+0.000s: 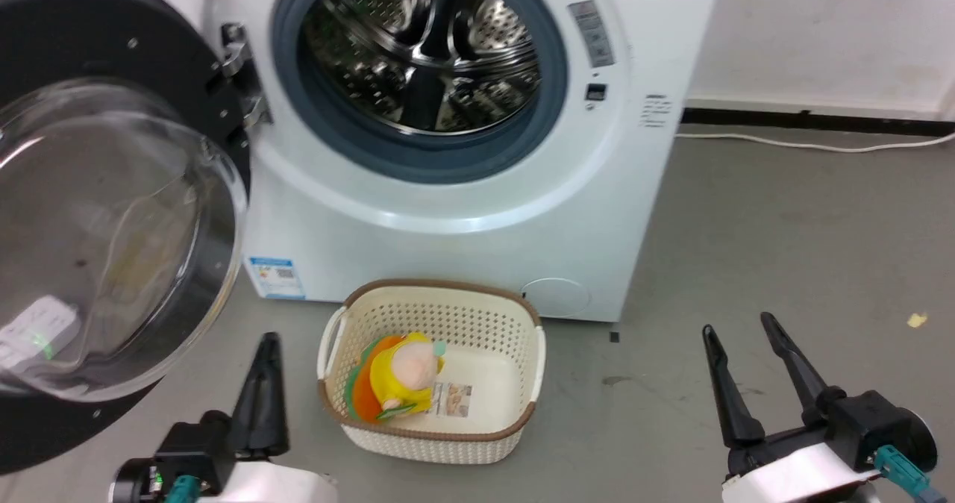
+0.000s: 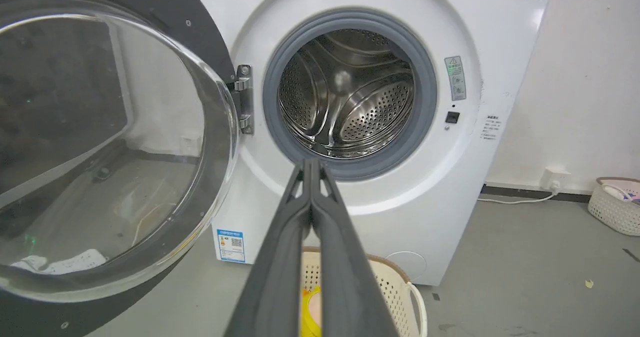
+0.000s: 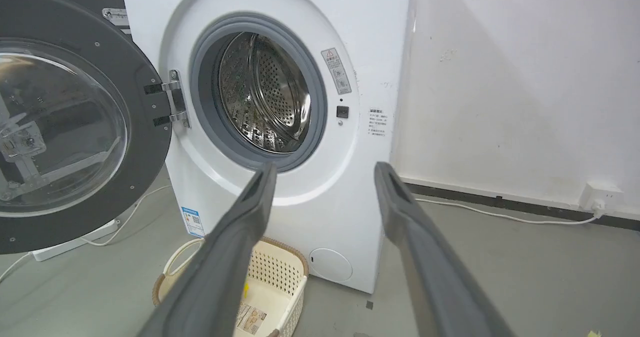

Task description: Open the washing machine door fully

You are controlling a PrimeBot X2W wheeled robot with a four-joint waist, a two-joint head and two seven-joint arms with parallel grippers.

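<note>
The washing machine door [image 1: 97, 219] stands swung out wide to the left on its hinge [image 1: 240, 77], black rim around a clear domed glass bowl; it also shows in the left wrist view [image 2: 100, 142] and the right wrist view [image 3: 65, 127]. The steel drum [image 1: 429, 48] lies exposed inside the grey rubber ring. My left gripper [image 1: 267, 342] is shut with nothing in it, well above the floor just right of the door's lower rim, apart from it. My right gripper [image 1: 739, 327] stands open and empty over the floor at the lower right.
A cream plastic basket [image 1: 515, 316] with a yellow and orange plush toy [image 1: 399, 380] sits on the grey floor in front of the white machine [image 1: 597, 212]. A white cable [image 1: 821, 145] runs along the back wall. Another basket [image 2: 615, 204] stands far right.
</note>
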